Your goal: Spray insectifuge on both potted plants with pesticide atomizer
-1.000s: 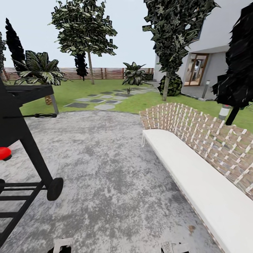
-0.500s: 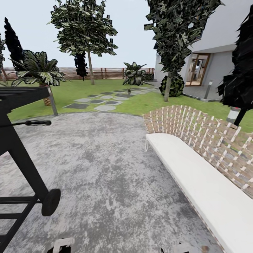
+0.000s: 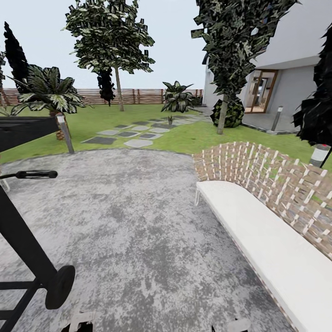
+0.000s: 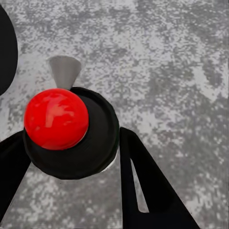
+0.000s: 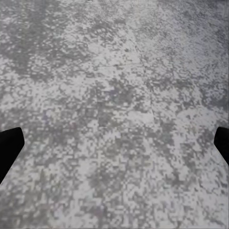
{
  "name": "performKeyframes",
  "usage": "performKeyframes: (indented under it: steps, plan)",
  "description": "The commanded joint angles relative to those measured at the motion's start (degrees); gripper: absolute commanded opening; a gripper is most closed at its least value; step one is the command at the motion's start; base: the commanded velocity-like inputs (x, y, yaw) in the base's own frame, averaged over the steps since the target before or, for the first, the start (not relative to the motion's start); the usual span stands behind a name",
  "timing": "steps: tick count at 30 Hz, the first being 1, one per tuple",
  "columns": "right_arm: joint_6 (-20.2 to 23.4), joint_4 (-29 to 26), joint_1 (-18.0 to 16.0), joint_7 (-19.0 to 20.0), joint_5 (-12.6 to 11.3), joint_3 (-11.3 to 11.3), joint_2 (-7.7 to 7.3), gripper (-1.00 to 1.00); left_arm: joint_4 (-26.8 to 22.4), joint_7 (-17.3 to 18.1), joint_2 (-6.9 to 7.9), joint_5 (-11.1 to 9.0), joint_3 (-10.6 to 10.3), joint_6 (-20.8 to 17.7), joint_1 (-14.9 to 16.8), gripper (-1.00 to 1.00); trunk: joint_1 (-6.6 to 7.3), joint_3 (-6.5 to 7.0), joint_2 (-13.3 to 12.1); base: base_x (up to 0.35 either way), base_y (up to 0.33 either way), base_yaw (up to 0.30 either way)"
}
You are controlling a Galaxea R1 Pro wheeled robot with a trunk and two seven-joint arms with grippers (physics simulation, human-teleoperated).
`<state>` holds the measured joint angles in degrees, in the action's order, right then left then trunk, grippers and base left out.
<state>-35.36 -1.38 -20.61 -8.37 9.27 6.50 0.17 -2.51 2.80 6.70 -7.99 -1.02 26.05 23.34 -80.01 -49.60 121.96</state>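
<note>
In the left wrist view my left gripper [image 4: 67,138] is shut on the pesticide atomizer [image 4: 71,138], a round black body with a red ball top and a grey cone nozzle, held above grey speckled paving. My right gripper [image 5: 117,138] is open, its black fingertips [image 5: 9,143] wide apart over bare paving. In the head view the garden lawn [image 3: 184,136] lies ahead, past the paving. A tiny low green plant [image 3: 169,119] stands by the stepping stones [image 3: 131,133]; it is too small to tell whether it is one of the potted plants.
A black wheeled grill [image 3: 27,240] stands close at the left. A white bench with a woven back [image 3: 267,221] runs along the right. Palms [image 3: 44,92], trees, a brown slat fence [image 3: 138,96] and a house [image 3: 276,92] lie beyond. Grey paving [image 3: 138,221] stretches ahead between grill and bench.
The whole head view has shifted as the camera moved forward: the grill slid left and down, the bench drew nearer, and a red thing at the left edge left the picture.
</note>
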Motion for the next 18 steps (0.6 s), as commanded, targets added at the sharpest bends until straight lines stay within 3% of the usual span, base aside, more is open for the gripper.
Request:
performKeyframes:
  steps: [1,18]
  plan:
    - [-0.1,0.1,0.0,-0.6,0.3,0.4,0.01,1.00,0.0,0.3,0.00,-0.5,-0.1,0.1,0.0,-1.00,-0.03,-0.05,0.0,0.337,0.092,0.000]
    - [-0.1,0.1,0.0,-0.6,0.3,0.4,0.01,1.00,0.1,0.3,-0.11,-0.4,-0.1,0.1,0.0,-1.00,-0.03,-0.05,0.0,0.338,0.031,0.000]
